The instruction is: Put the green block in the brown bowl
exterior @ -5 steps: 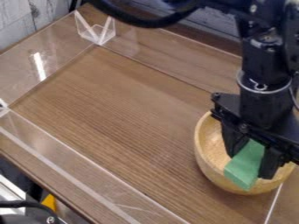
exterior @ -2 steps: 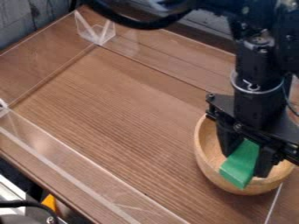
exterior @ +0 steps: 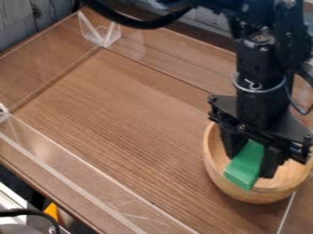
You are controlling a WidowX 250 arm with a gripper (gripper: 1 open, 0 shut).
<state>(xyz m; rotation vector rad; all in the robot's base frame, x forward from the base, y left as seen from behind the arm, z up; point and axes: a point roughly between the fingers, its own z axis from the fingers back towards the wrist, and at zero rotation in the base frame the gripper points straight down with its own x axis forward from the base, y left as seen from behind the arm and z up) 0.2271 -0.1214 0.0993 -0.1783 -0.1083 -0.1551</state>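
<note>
Now my gripper (exterior: pixel 258 157) clamps the green block (exterior: pixel 250 164), hanging tilted just inside the brown bowl (exterior: pixel 221 171) near its front rim, so I judge this the placing step, and next I need only open the jaws.

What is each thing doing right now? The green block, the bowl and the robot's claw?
green block: held tilted between the claw's fingers, its lower end down inside the bowl.
brown bowl: standing upright on the wooden table, with the block and the claw in it.
gripper: pointing down into the bowl, shut on the green block.
</note>
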